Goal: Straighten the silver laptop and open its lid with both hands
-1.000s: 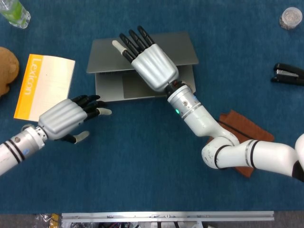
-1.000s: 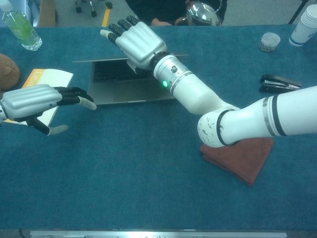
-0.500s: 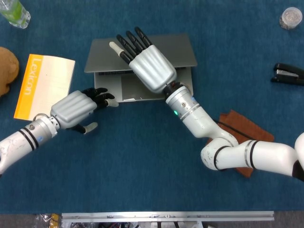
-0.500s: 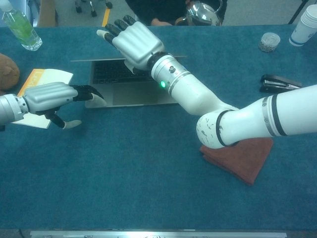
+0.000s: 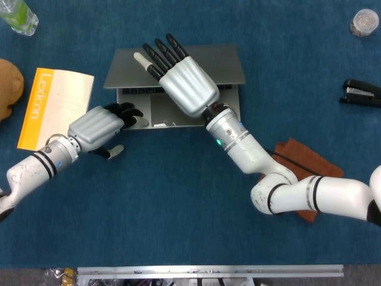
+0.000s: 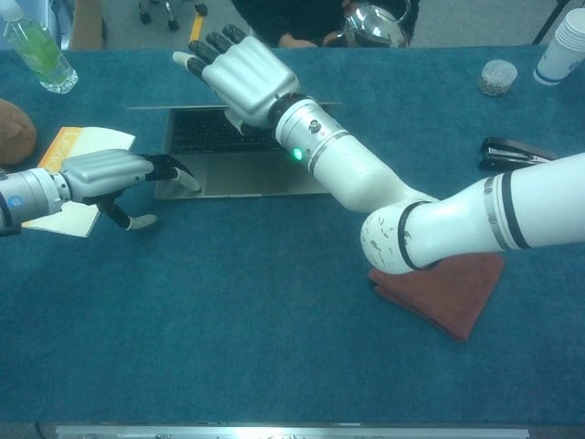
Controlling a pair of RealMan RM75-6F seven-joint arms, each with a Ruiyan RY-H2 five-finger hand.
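Left hand (image 5: 98, 127) has slid in from 8 o'clock since a second ago, fingertips now pressing the laptop (image 5: 229, 104) base's front-left corner, fingers curled, nothing gripped. Right hand (image 5: 178, 80) has stayed almost still at the lid (image 5: 229, 59), fingers straight and flat against it, not wrapped round. Laptop sits part open at 12 o'clock on the counter (image 5: 178, 208). Booklet (image 5: 56, 107) at 9, stapler (image 5: 361, 93) at 3, cloth (image 5: 303, 162) at 4.
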